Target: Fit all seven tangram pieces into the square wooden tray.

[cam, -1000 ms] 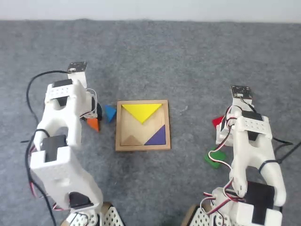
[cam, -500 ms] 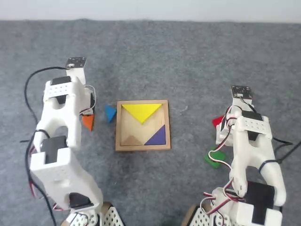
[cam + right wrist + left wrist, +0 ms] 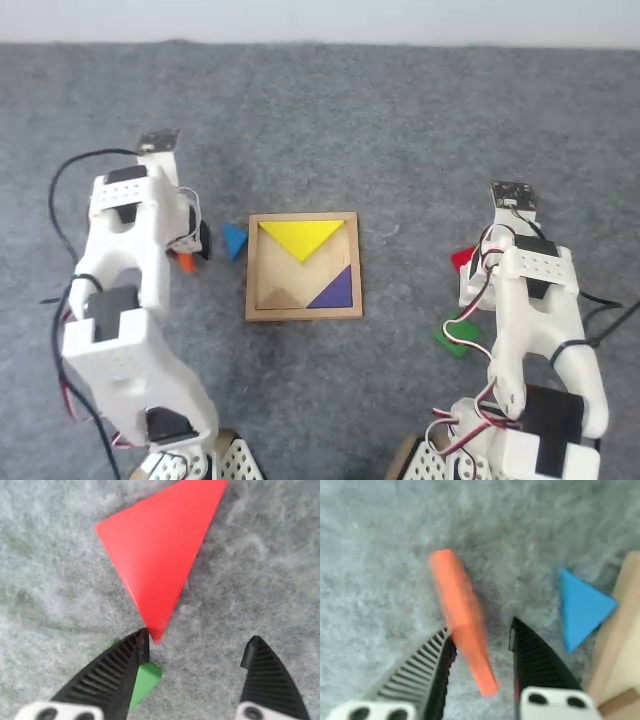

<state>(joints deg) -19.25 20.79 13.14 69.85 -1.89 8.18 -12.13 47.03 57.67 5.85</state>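
The square wooden tray (image 3: 353, 262) holds a yellow triangle (image 3: 300, 237) and a purple triangle (image 3: 336, 290). Left of it lie a blue triangle (image 3: 234, 240) and an orange piece (image 3: 185, 263), the latter mostly under my left gripper (image 3: 192, 243). In the left wrist view the orange piece (image 3: 457, 605) stands on edge between the open fingers of my left gripper (image 3: 481, 630), against the ribbed one; the blue triangle (image 3: 580, 607) lies beside the tray (image 3: 625, 630). My right gripper (image 3: 200, 637) is open over the tip of a red triangle (image 3: 160, 560). A green piece (image 3: 144, 677) lies by its ribbed finger.
Grey carpet covers the table. The red triangle (image 3: 462, 257) and green piece (image 3: 455, 337) lie right of the tray, beside the right arm. Open carpet stretches behind and in front of the tray.
My left arm has swung a little left and back, and the orange piece has shifted left with it, now mostly under the gripper. The right arm has not moved.
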